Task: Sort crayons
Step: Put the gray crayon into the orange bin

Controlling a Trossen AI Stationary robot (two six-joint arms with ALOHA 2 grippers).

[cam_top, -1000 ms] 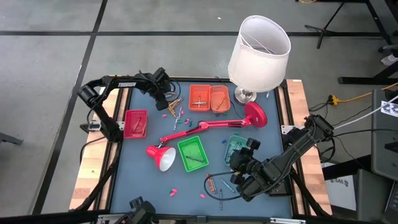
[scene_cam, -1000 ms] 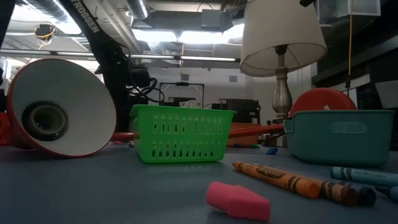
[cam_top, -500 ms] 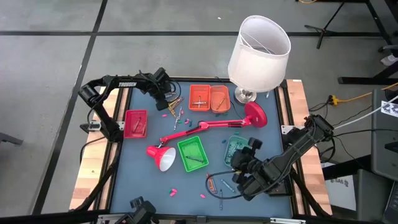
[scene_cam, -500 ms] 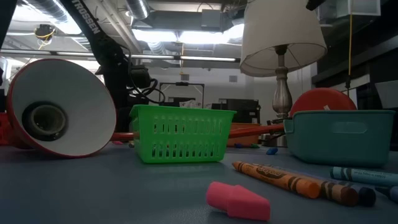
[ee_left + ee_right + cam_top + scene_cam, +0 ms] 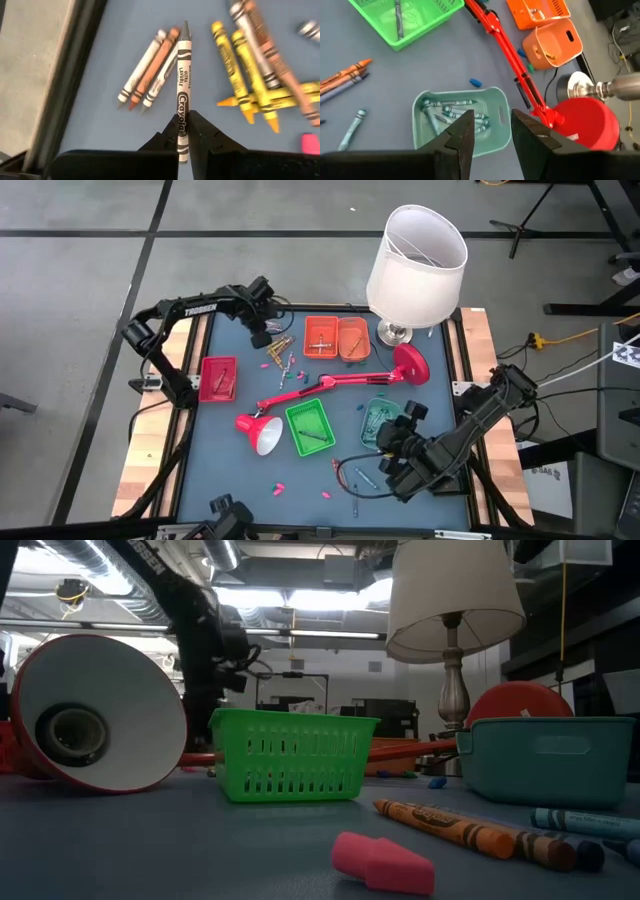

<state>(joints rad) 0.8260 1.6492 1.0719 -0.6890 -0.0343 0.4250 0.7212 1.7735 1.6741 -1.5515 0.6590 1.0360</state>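
My left gripper (image 5: 262,330) is at the table's far left, above a scatter of crayons (image 5: 281,360). It is shut on a grey crayon (image 5: 183,85) with a white and black wrapper. Below it lie yellow crayons (image 5: 244,85) and orange and white ones (image 5: 150,70), flat on the blue mat. My right gripper (image 5: 492,132) is open and empty. It hovers over the teal tray (image 5: 495,100), which holds several teal crayons (image 5: 445,112). More crayons (image 5: 460,830) lie near the front edge. My left gripper pinches the grey crayon near its blunt rear end (image 5: 182,131) between its two fingers. The crayon lies along the fingers and sticks out forward, its grey tip (image 5: 185,29) leading. It looks lifted clear of the crayons on the mat.
A red desk lamp (image 5: 330,385) lies across the mat's middle. A green basket (image 5: 306,426) stands near it, a red tray (image 5: 218,377) at the left and two orange trays (image 5: 335,338) at the back. A white-shaded lamp (image 5: 415,255) stands at the back right. A pink eraser (image 5: 383,862) lies in front.
My left gripper has risen, staying over the crayon scatter.
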